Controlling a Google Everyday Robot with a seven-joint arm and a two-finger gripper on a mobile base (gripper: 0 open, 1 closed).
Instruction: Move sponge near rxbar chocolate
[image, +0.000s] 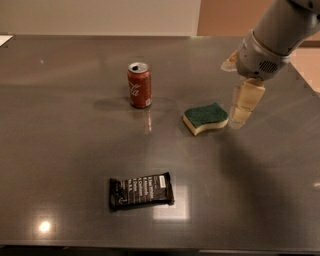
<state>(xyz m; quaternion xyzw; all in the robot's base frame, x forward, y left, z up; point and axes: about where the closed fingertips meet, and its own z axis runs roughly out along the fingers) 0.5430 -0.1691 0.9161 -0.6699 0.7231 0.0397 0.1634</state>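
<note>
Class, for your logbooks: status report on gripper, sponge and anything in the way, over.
Gripper above table, right of sponge. Sponge on table, apart from rxbar chocolate. Soda can not between them.

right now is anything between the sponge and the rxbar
Nothing visible. The can stands behind the sponge, off the line to the rxbar. The gripper hangs close beside the sponge, with nothing between them.
</note>
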